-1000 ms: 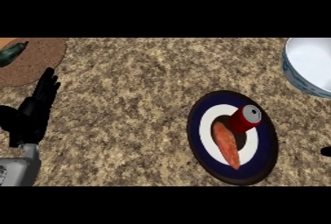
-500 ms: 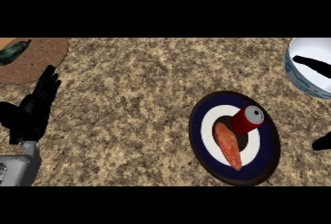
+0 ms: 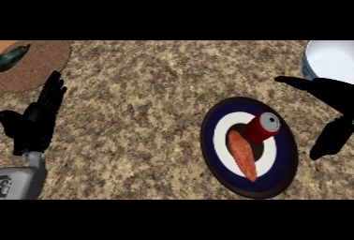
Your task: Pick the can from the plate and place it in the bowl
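Head view — right hand (image 3: 330,101) spread beside can (image 3: 262,127), fingers (image 3: 294,81) apart

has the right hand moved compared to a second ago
Yes. The right hand has come further into view from the right edge, now spread open between the bowl and the plate, right of the can.

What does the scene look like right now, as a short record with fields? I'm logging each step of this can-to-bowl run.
can: red can standing upright on the plate, not held
beside the can: orange vegetable on the same plate
bowl: white bowl at the upper right, partly cut off
right hand: right hand open, right of the plate, apart from the can
left hand: left hand open, resting at the left edge
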